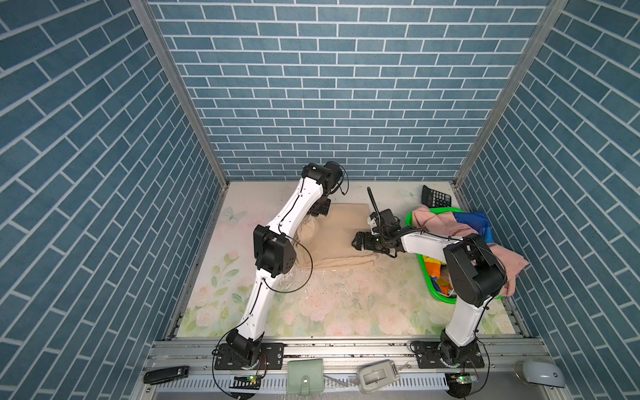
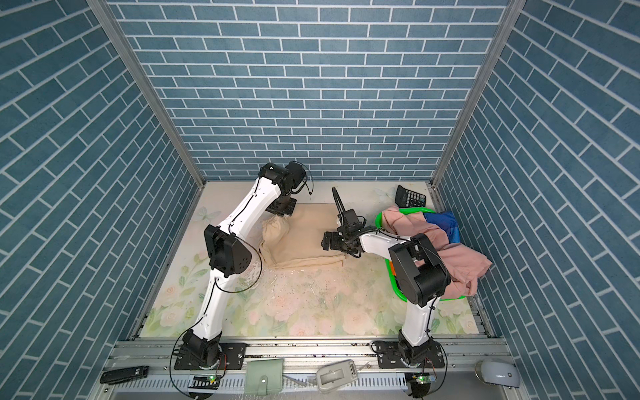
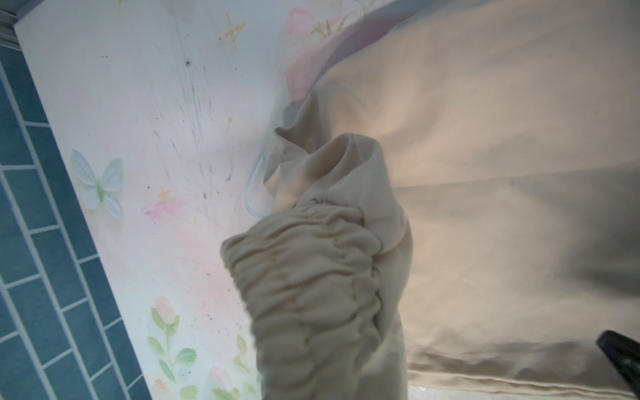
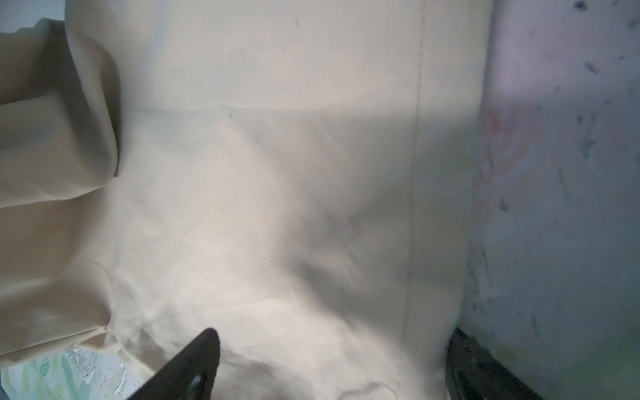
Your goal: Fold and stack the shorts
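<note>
Closest to me the flower-printed tabletop [image 1: 346, 304] lies bare, a clear patch on the near side of both arms where a folded pile could go. Just past it the right fingers [image 4: 199, 356] stand spread wide and low over the beige cloth shorts [image 1: 339, 232], gripping nothing. The wrist view shows a stitched seam running between them, though I cannot tell whether they touch the cloth. My guess is they are there to pin that side or take its edge while the other arm folds.

The beige cloth shorts stretch flat from those open fingers across to the left fingers [image 1: 316, 212], which are clamped shut on the gathered waistband [image 3: 311, 277]. The bunched elastic is pulled up off the tabletop, so that end stands in a hump, likely ready to be carried over towards the right fingers.

Behind the right fingers, beside that arm's elbow, sits the green plastic mesh basket [image 1: 423, 266]. The salmon pink shorts [image 1: 446, 221] spill over its rim and the rainbow-striped shorts [image 1: 474, 221] are heaped inside, both unfolded and waiting. Farthest back, beyond the basket, lies a black calculator [image 1: 435, 198], well apart from the work
</note>
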Controlling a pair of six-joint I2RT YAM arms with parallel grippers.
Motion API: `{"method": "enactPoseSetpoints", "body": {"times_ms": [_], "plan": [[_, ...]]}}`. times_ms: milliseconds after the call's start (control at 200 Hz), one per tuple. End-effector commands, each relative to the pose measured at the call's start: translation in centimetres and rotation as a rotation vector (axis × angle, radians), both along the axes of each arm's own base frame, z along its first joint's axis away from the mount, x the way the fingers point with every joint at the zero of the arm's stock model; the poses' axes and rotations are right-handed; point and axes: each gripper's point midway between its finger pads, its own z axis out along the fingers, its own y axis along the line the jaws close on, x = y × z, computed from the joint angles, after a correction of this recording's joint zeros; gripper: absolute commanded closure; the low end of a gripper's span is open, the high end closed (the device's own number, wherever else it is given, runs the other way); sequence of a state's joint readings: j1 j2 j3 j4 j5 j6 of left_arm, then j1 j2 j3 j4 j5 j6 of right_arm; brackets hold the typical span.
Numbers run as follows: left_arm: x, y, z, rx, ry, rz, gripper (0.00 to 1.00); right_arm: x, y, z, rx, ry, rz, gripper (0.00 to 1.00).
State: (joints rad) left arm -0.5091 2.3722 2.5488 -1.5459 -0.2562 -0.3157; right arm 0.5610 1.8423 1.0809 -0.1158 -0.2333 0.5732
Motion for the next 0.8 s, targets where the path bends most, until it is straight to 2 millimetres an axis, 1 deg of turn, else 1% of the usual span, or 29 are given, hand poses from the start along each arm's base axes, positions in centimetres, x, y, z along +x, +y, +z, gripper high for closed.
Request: {"method": "enactPoseSetpoints", "body": {"times_ms": [0,75,160,220,470,590,705,795], "plan": [[-0.9,-1.9,-1.2,-0.111,0.055,0.053,1.0,-1.7,0.3,-2.5,-0.007,0.091,-0.007,0.01],[-0.6,-3.1,-1.6,-0.182,0.048,0.075,1.0,-2.1,0.5,-2.8,-0.008,0.096,-0.001,0.01],[-0.4,-6.0,-2.4,-0.335,0.084,0.074,1.0,-2.4,0.7,-3.1,-0.007,0.1,0.002,0.01],[-0.1,-7.1,-2.7,-0.39,0.091,0.093,1.0,-2.6,0.7,-3.2,-0.003,0.101,0.003,0.01],[1.0,-9.7,-3.2,-0.543,0.068,0.142,1.0,-3.2,0.5,-3.4,-0.001,0.104,0.009,0.01],[1.5,-10.6,-4.5,-0.586,0.066,0.167,1.0,-3.5,0.6,-3.5,0.006,0.111,0.014,0.01],[2.1,-11.3,-5.4,-0.638,0.049,0.188,1.0,-3.9,0.5,-2.7,0.02,0.105,0.022,0.01],[2.6,-11.9,-5.3,-0.694,0.015,0.205,0.99,-4.3,0.3,-1.6,0.029,0.09,0.028,0.01]]}}
